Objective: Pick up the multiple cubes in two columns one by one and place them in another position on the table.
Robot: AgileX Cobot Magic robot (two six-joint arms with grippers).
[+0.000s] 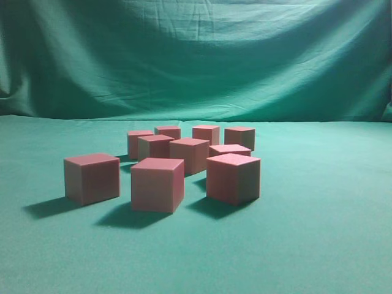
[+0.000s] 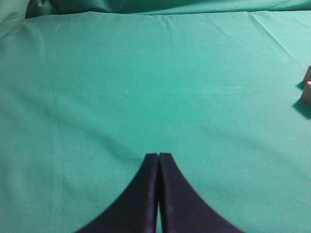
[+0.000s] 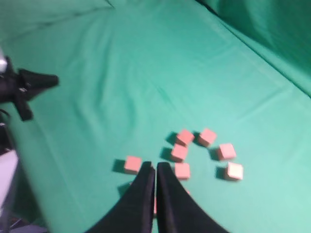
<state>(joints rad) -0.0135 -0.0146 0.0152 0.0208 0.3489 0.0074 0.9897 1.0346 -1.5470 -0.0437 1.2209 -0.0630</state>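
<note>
Several reddish-pink cubes (image 1: pixel 190 160) stand in a loose cluster on the green-draped table (image 1: pixel 318 233); no gripper shows in the exterior view. In the right wrist view the cubes (image 3: pixel 179 153) lie scattered below and ahead of my right gripper (image 3: pixel 156 164), which is shut, empty and held well above them; its fingers hide part of one more cube. My left gripper (image 2: pixel 159 155) is shut and empty above bare cloth. The corners of two cubes (image 2: pixel 306 92) show at the right edge of the left wrist view.
A wrinkled green backdrop curtain (image 1: pixel 196 55) hangs behind the table. The other arm (image 3: pixel 22 87) shows as a dark shape at the left edge of the right wrist view. Bare green cloth (image 2: pixel 146 87) spreads round the cluster on all sides.
</note>
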